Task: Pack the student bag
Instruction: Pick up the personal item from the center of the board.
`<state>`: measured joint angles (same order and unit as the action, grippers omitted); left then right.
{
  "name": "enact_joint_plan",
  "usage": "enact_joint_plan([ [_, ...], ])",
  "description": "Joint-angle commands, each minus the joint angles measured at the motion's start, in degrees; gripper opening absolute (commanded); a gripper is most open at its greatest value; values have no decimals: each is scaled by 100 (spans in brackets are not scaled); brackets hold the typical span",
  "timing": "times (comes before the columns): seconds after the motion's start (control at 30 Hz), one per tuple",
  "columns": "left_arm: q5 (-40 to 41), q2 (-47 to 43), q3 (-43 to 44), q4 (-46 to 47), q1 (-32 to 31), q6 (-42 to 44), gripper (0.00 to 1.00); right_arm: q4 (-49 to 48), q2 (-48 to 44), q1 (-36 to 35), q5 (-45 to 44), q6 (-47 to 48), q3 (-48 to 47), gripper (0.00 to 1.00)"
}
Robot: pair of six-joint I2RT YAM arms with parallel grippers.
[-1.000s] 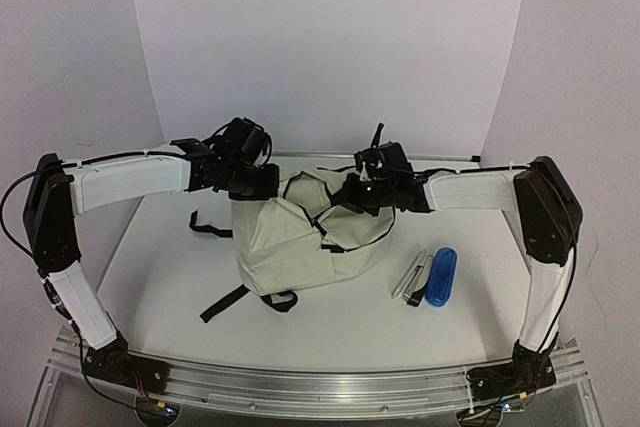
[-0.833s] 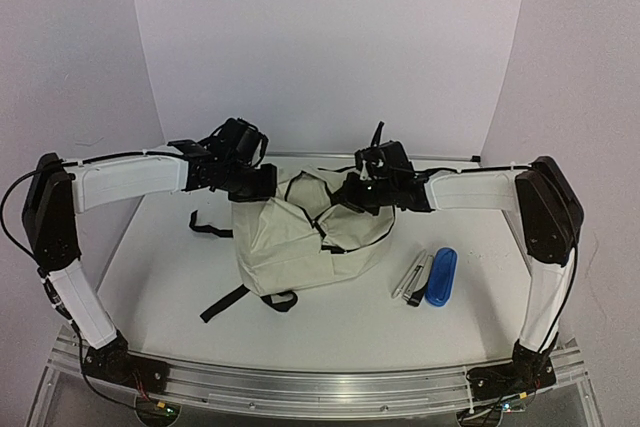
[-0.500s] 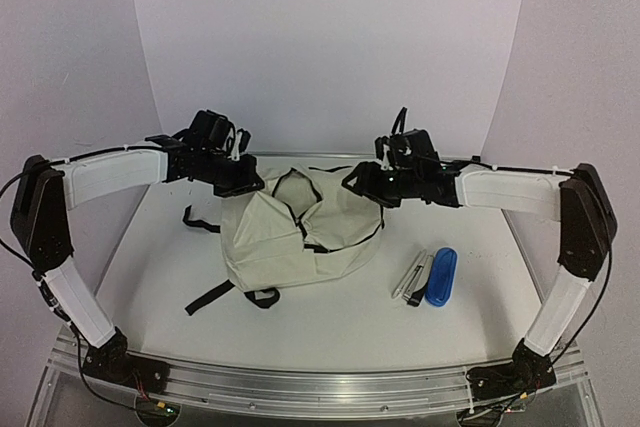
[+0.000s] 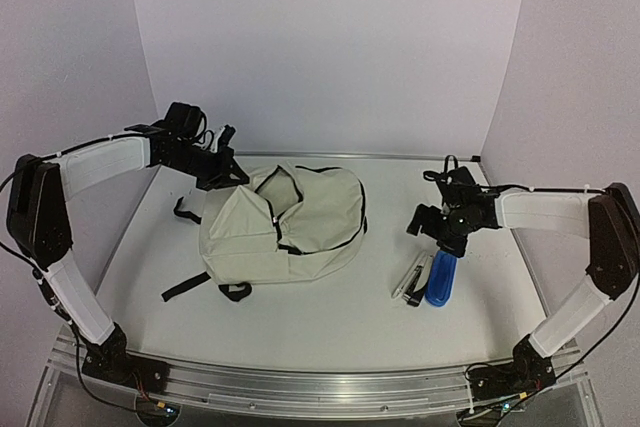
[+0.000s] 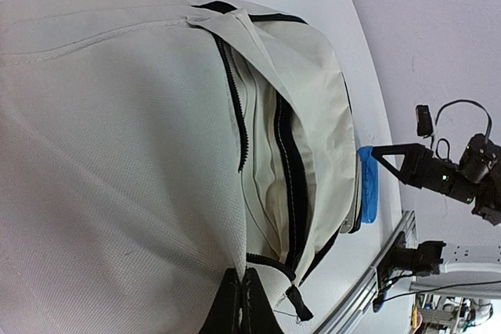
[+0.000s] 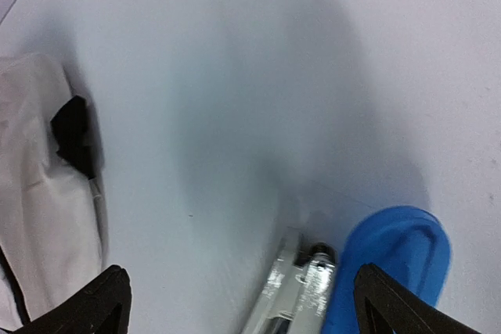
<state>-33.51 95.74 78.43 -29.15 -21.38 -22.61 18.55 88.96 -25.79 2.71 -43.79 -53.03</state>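
The white surface (image 4: pixel 330 317) carries the student bag (image 4: pixel 290 232), which lies flat toward 9 o'clock of centre with its main zipper open. The left claw (image 5: pixel 239 304) is closed on the bag's fabric at its 10 o'clock corner. The right claw (image 6: pixel 241 295) hangs spread wide and empty, at 12 o'clock from the blue case (image 4: pixel 441 277) and the silver items (image 4: pixel 412 280).

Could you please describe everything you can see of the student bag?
The student bag is a cream fabric backpack with black zippers and straps, lying slumped on the table, left of centre. Its main zipper gapes open. Straps trail off its left side. The left gripper is shut on its fabric at the far-left corner.
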Motion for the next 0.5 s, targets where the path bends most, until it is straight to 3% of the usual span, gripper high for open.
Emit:
enact_joint_plan([
  [0.0,-766,-261,259,154,86,536,0,479,-697,94,-700,-428,146,98],
  [0.2,-928,-555,-209,588,134,589,0,609,-659,424,-797,-496,553,98],
  [0.47,-922,-656,-334,621,134,591,0,596,-134,437,-769,-227,332,91],
])
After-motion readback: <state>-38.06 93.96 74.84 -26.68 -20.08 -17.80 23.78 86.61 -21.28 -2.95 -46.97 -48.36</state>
